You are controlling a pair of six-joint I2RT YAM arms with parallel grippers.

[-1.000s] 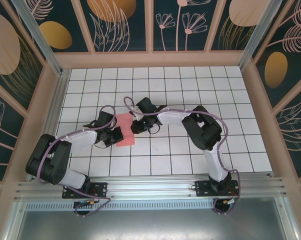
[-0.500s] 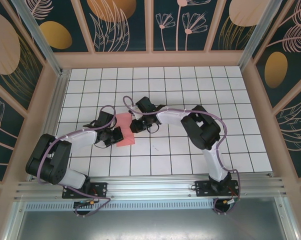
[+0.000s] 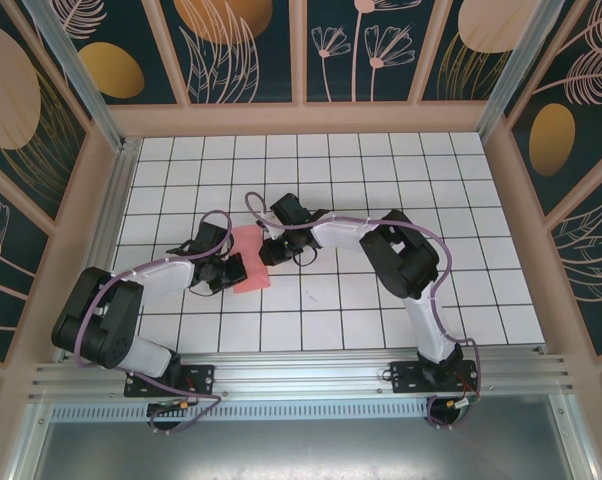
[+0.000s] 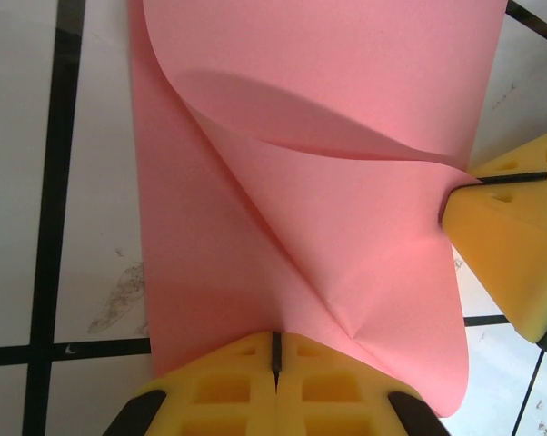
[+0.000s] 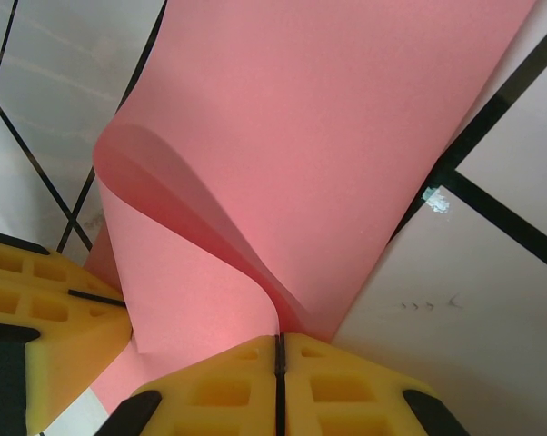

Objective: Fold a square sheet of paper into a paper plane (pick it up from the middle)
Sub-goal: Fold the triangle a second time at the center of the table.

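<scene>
1. Paper first: the square sheet of paper (image 3: 249,258) is between the two hands near the middle of the gridded worktop (image 3: 381,170). Part of it lies flat on the tiles, and another layer curls up and over that part.
2. The left hand (image 4: 275,359) is closed, its yellow pads (image 4: 228,386) pressed together on the sheet's near edge. A soft diagonal bend runs away from that pinch.
3. The right hand (image 5: 279,350) is also closed. It nips the sheet at the spot where the curled layer sweeps down to meet the flat one. In the left wrist view its fingers sit against the sheet's right edge.
4. Judging by the shape, the step in hand is an early fold. The paper bows in a loose loop with no sharp crease, and nothing yet looks like a dart, so most of the task lies ahead.
5. The next move likely calls for lowering the raised layer until its edges line up with the layer beneath. After that, the bend needs pressing flat to set the crease.
6. Both hands grip thin paper close together, so they would need to move in step. Pulling apart could tear the sheet or slip it out of one pinch.
</scene>
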